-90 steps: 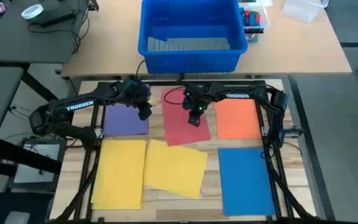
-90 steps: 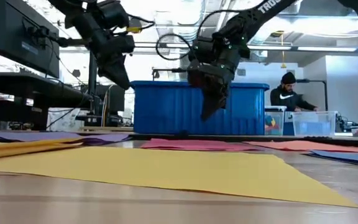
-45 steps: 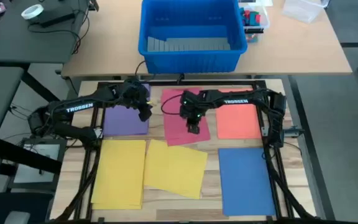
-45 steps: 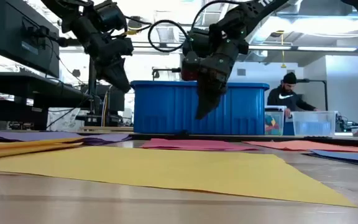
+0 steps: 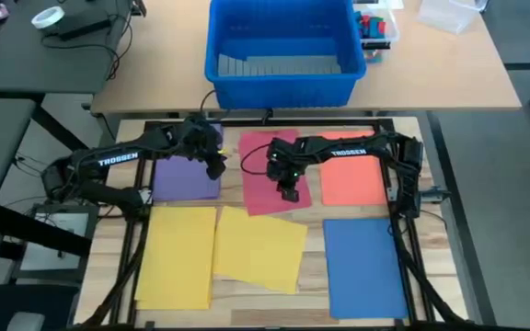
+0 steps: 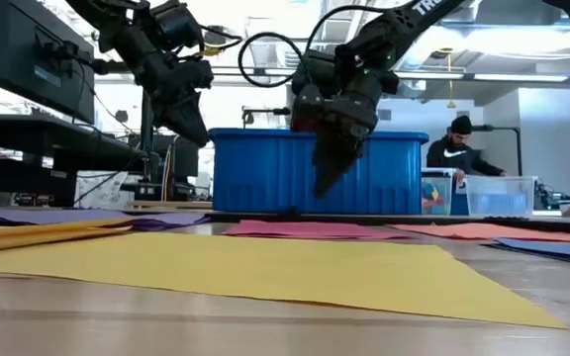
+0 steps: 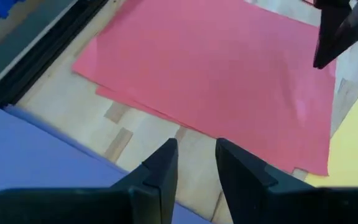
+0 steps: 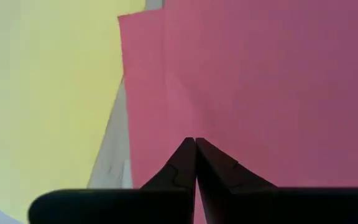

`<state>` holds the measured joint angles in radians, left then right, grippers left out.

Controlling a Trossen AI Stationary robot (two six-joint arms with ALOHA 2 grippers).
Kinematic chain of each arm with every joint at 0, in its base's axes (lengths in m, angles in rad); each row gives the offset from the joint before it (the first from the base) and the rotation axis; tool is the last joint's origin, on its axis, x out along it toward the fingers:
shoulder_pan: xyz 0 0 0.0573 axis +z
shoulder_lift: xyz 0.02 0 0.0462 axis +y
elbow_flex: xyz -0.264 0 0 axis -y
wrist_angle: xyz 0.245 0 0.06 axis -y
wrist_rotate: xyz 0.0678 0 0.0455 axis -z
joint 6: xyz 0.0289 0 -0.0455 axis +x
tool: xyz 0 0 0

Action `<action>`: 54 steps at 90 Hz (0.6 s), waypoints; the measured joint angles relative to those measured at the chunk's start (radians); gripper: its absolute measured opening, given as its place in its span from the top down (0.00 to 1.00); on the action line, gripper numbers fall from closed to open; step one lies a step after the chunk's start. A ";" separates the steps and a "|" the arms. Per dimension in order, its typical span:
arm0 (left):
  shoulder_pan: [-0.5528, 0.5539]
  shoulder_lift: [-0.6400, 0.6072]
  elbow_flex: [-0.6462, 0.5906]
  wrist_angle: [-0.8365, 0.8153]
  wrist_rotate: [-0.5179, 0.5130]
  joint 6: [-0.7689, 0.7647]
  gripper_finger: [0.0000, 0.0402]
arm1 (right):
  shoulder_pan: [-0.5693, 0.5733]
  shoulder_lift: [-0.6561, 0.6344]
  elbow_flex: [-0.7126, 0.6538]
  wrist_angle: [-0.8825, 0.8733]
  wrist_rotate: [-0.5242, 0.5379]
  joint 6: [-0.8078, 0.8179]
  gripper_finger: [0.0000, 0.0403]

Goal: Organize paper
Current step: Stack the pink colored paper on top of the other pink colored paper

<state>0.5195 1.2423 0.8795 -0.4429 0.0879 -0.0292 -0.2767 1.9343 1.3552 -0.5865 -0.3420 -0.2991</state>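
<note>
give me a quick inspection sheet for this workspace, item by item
surface: wooden table, mostly covered by sheets
job's things: purple sheet, red sheets slightly fanned, orange sheet, blue sheet; two yellow stacks, the inner one lying askew
clutter: blue bin on the far desk, clear plastic tubs beside it
grippers: left gripper hangs over the purple sheet's edge, fingers slightly apart, empty; right gripper above the red sheets, fingers shut, empty
cables: black loop at the right wrist
surroundings: a person at a far bench
</note>
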 joint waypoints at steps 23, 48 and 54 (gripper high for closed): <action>-0.063 0.002 0.000 0.000 0.000 -0.092 0.77 | 0.034 0.000 -0.066 0.041 -0.065 -0.076 1.00; -0.125 0.002 0.000 -0.001 0.010 -0.203 0.77 | 0.131 0.002 -0.148 0.087 -0.108 -0.118 1.00; -0.127 0.002 0.000 -0.002 0.009 -0.223 0.77 | 0.139 0.002 -0.177 0.125 -0.104 -0.118 1.00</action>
<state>0.3927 1.2446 0.8795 -0.4446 0.0967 -0.2524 -0.1380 1.9362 1.1784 -0.4618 -0.4457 -0.4175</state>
